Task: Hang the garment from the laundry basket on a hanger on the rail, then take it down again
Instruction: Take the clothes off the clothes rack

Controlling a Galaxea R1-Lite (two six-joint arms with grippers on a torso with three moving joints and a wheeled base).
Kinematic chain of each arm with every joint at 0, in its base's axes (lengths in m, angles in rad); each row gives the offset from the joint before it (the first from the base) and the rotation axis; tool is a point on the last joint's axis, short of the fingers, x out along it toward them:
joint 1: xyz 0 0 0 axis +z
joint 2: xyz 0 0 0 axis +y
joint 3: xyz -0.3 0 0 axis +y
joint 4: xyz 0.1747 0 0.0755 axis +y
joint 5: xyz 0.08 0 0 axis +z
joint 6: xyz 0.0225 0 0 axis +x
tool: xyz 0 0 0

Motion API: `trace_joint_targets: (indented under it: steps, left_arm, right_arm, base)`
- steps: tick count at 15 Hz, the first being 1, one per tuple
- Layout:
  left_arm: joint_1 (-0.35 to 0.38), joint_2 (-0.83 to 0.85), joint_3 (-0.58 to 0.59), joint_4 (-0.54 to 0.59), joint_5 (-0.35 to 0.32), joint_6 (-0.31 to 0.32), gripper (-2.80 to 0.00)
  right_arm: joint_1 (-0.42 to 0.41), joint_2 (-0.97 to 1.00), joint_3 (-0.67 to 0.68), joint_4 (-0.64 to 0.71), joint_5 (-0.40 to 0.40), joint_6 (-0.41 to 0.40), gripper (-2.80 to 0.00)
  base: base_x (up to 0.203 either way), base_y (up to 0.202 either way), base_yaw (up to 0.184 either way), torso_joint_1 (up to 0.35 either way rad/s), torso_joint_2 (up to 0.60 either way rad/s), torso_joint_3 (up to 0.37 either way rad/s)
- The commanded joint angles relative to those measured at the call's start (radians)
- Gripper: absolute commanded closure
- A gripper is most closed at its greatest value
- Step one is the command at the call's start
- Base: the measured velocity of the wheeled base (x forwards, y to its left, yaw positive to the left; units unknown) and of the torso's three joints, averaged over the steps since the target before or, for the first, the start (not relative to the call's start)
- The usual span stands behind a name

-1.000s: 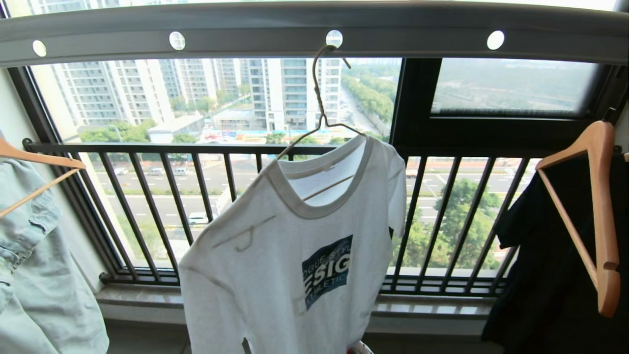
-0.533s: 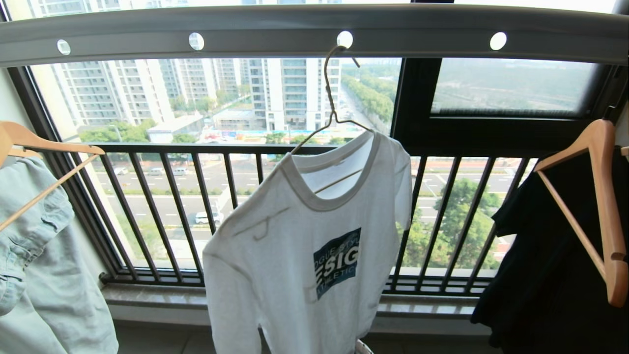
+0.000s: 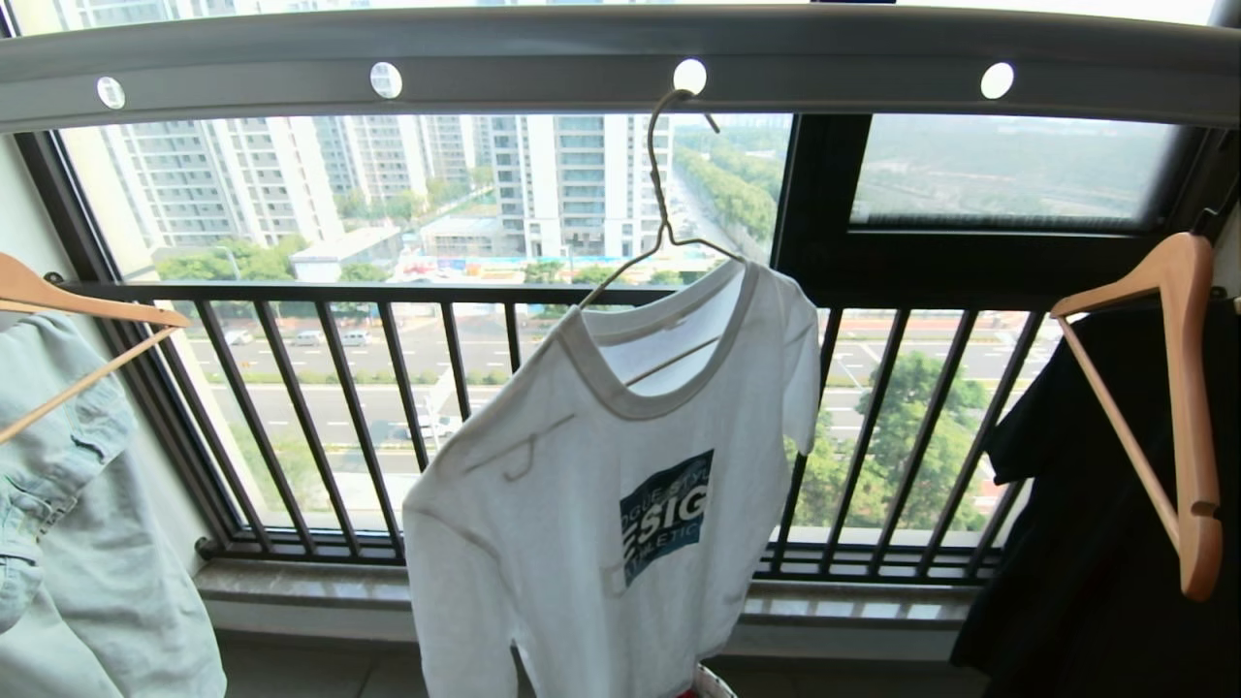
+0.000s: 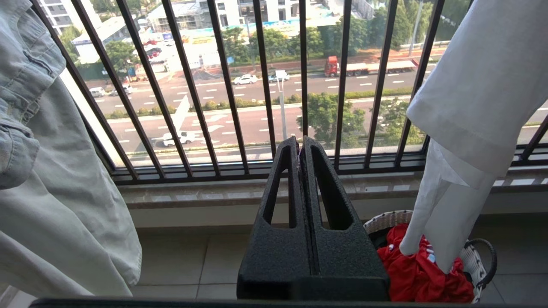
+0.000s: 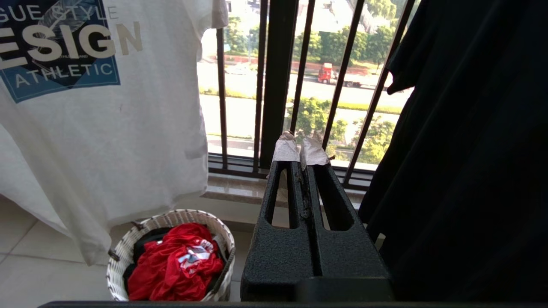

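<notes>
The white short-sleeved T-shirt with a dark blue square chest print (image 3: 620, 504) hangs on the thin brownish wire hanger (image 3: 662, 218), whose long hook sits in one round hole of the long grey metal overhead rail (image 3: 543, 58). The hanging half looks done, so the next step is likely taking the shirt down. To do it well, I would lift the hook straight up out of its hole before pulling away, and steady the cloth, which hangs lopsided with one shoulder lower.

Taking the T-shirt as landmark, from left to right: a pale blue denim garment on a wooden hanger (image 3: 58, 504) hangs well to its left. The left gripper (image 4: 299, 147) points level toward the black barred window railing (image 4: 227, 85), left of the shirt's sleeve, its black fingers pressed together on nothing. Below the shirt's hem stands the small round white woven laundry basket (image 5: 128, 244) with a red cloth (image 5: 180, 261) inside. The right gripper (image 5: 299, 147), right of the shirt, is likewise level, its tape-tipped fingers together and empty. A black shirt on a wooden hanger (image 3: 1096, 543) hangs further right.
</notes>
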Motion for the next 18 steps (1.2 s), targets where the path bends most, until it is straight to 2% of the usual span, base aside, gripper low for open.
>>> trace_joint_targets:
  steps: [1, 5, 18]
  left_arm:
    - [0.0, 0.0, 0.0, 0.0, 0.005, -0.009, 0.0]
    - [0.0, 0.0, 0.0, 0.0, 0.01, -0.031, 0.0]
    - [0.0, 0.0, 0.0, 0.0, 0.018, -0.034, 0.0]
  right_arm:
    - [0.0, 0.002, 0.0, 0.001, 0.0, -0.001, 0.0]
    - [0.0, 0.002, 0.0, 0.001, 0.0, -0.001, 0.0]
    - [0.0, 0.002, 0.0, 0.001, 0.0, -0.001, 0.0]
  base:
    - [0.0, 0.0, 0.0, 0.0, 0.0, 0.0]
    - [0.0, 0.0, 0.0, 0.0, 0.0, 0.0]
    - [0.0, 0.0, 0.0, 0.0, 0.0, 0.0]
